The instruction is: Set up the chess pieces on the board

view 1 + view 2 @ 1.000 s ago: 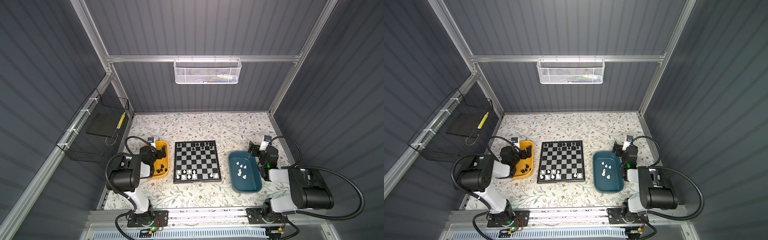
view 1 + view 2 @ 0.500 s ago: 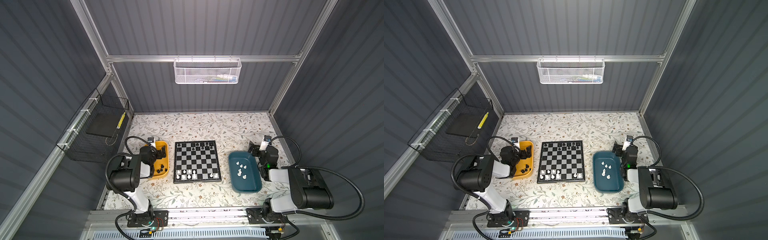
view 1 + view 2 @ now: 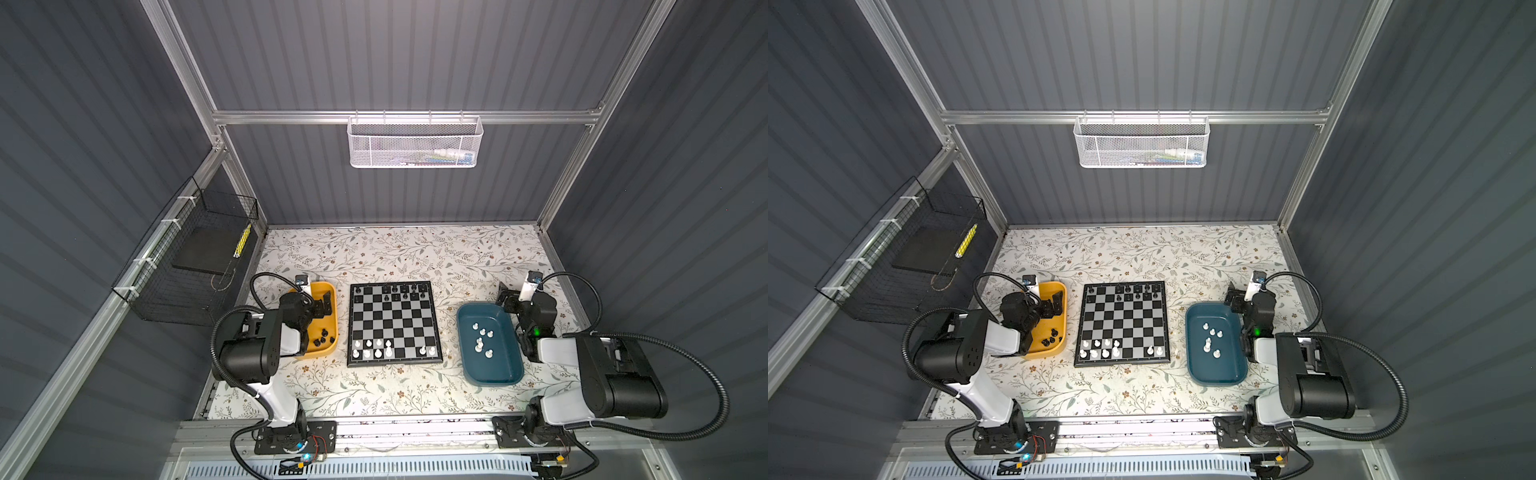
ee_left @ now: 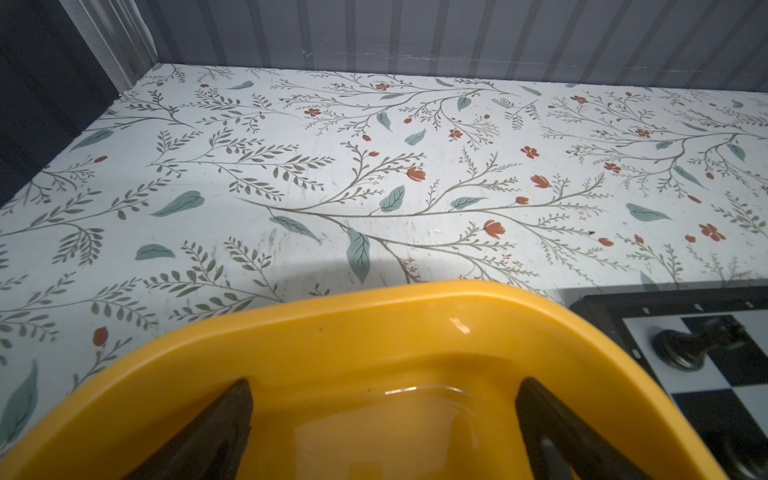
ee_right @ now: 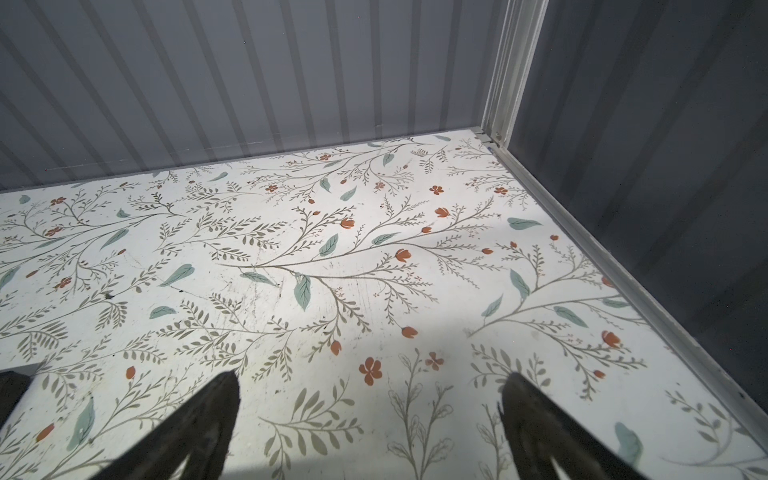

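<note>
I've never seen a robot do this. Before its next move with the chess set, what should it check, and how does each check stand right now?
1. Left pincer open and empty: ok.
2. Right pincer open and empty: ok.
3. Black pieces to fetch from the yellow tray: ok, a few lie at its near end.
4. White pieces to fetch from the teal tray: ok, several lie there.
5. Free squares on the board: ok, the rows at both ends have gaps.
6. Which chessman is which: cannot tell, they are too small.
</note>
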`<state>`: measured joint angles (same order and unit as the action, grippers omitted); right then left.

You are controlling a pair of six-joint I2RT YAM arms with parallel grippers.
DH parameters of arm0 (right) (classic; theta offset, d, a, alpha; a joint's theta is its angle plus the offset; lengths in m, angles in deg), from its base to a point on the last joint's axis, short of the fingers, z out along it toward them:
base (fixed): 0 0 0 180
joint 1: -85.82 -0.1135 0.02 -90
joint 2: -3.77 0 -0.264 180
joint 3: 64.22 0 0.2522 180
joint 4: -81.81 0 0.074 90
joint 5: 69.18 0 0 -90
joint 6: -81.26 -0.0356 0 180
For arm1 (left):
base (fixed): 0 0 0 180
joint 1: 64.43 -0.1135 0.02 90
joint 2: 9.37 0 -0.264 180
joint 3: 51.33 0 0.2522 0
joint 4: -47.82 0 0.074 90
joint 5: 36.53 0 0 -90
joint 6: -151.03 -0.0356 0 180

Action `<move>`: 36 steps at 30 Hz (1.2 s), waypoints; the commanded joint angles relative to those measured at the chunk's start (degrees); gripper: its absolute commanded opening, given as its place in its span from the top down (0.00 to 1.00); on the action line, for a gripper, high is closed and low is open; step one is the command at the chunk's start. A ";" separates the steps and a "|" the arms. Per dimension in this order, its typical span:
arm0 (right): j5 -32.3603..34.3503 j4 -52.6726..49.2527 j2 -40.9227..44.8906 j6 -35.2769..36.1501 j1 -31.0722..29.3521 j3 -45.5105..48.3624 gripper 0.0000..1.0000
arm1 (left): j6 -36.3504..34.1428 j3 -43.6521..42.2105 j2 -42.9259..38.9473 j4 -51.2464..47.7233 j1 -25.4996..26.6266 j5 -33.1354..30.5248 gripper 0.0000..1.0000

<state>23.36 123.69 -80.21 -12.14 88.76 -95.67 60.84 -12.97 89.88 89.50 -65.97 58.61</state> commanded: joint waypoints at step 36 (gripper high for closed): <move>6.30 -16.15 17.40 -2.53 -0.14 -0.06 0.01 | -2.28 7.73 -12.98 -23.53 1.01 4.29 0.00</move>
<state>26.62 113.72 -65.81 -12.93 88.79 -95.76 60.14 -8.47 78.75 73.26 -65.21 61.13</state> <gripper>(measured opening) 0.989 0.996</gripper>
